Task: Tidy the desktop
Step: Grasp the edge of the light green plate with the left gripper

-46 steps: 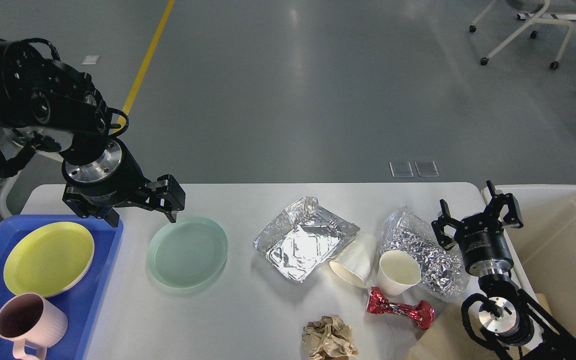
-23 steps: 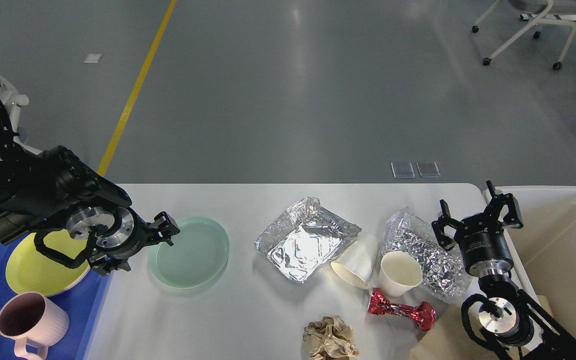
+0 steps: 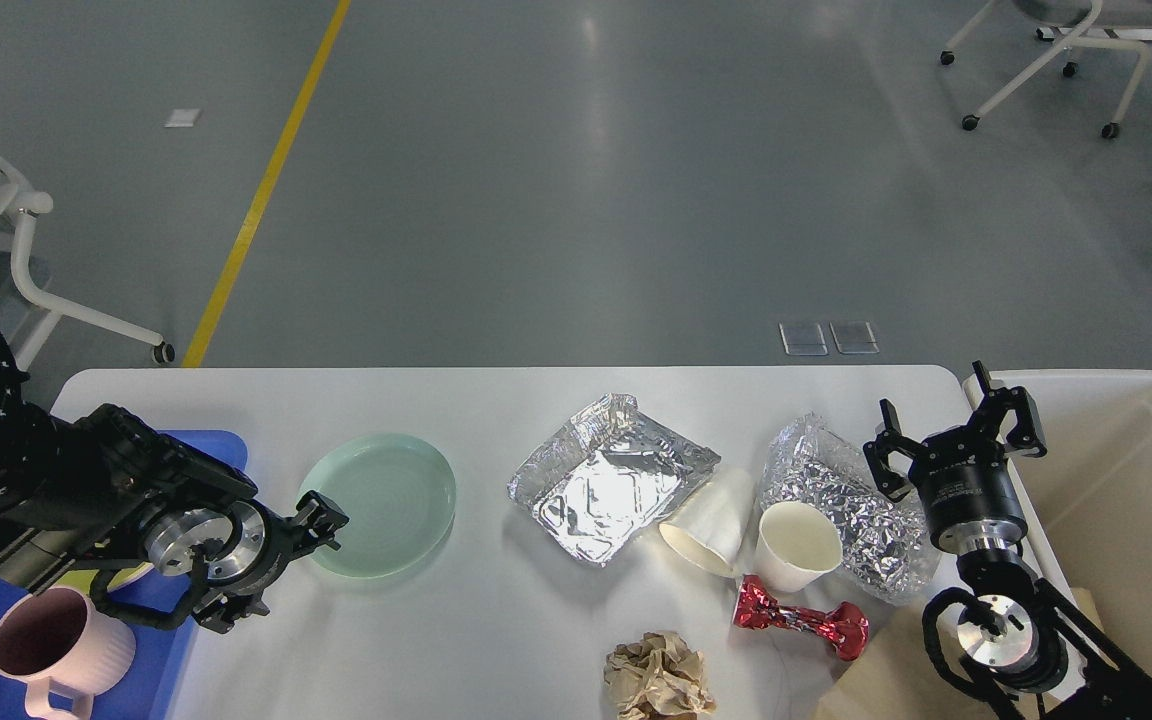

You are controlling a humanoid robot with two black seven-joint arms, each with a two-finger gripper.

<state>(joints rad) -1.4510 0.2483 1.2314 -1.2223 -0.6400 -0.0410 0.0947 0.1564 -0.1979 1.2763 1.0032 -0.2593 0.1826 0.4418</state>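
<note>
Along the bottom edge of the frame, a crumpled brown paper ball [image 3: 658, 677] and a red foil wrapper [image 3: 800, 620] are seen lying loose on the desktop [image 3: 496, 620], which fills the lower half of the frame. At lower left a pink mug [image 3: 61, 650] is kept in the blue tray [image 3: 161, 670], apparently sorted as dishware. The left gripper [image 3: 321, 523] is held low at the near-left rim of the mint-green plate [image 3: 379, 503], probably for a rim grasp; its fingers are apart. At right, two paper cups [image 3: 798, 545], a foil tray [image 3: 608, 476] and crumpled foil [image 3: 841, 500] are clustered beside the cream bin [image 3: 1116, 470], likely bound for it. The right gripper [image 3: 956, 425] is held above them, fingers spread, empty.
</note>
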